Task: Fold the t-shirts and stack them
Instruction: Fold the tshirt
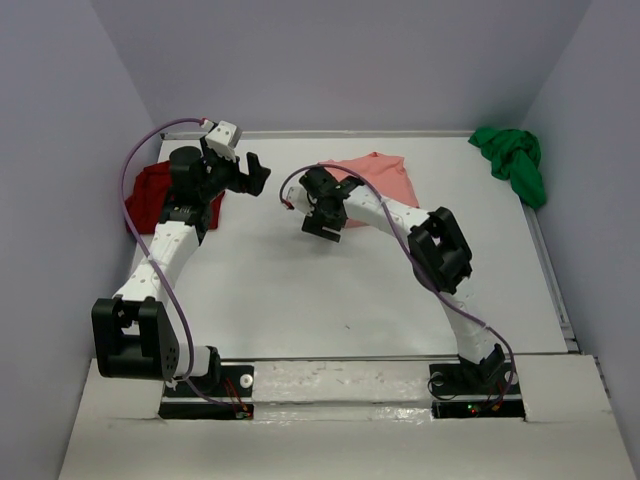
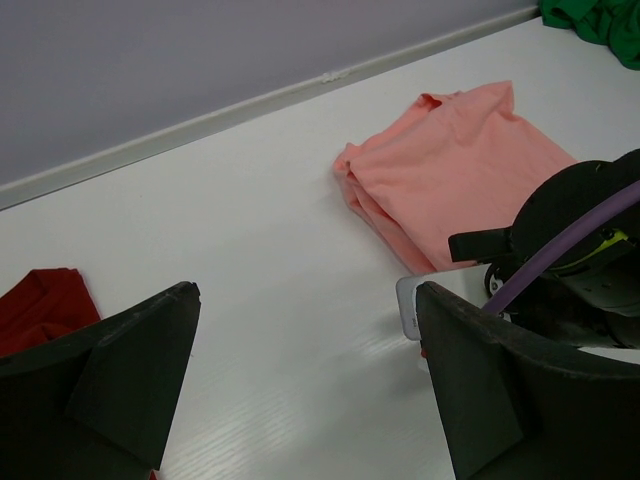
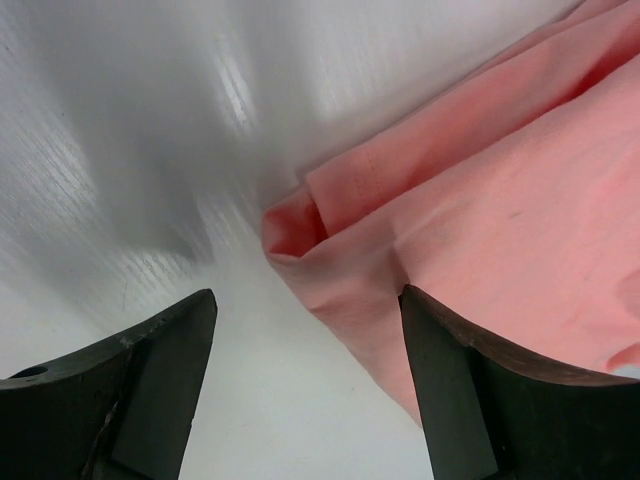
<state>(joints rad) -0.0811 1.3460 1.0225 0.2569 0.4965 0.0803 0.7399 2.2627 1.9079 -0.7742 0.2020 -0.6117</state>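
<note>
Firstly, at the left, the red shirt [image 1: 148, 195] lies bunched at the far-left edge of the table [image 1: 300, 290], partly hidden by the left arm. A swing of that arm could snag the cloth and drag it. Just right of it, the left gripper [image 2: 307, 290] hangs spread and empty above bare table, well apart from any cloth. Toward the middle, the right gripper [image 3: 305, 295] hovers with jaws apart, holding nothing, over a folded corner of the pink shirt [image 1: 378, 175], which lies layered toward the far side. Closing there might catch one layer only, or too many, and pull the fold open. Far right, the green shirt [image 1: 512, 160] sits crumpled in the corner, an awkward reach beside the wall.
</note>
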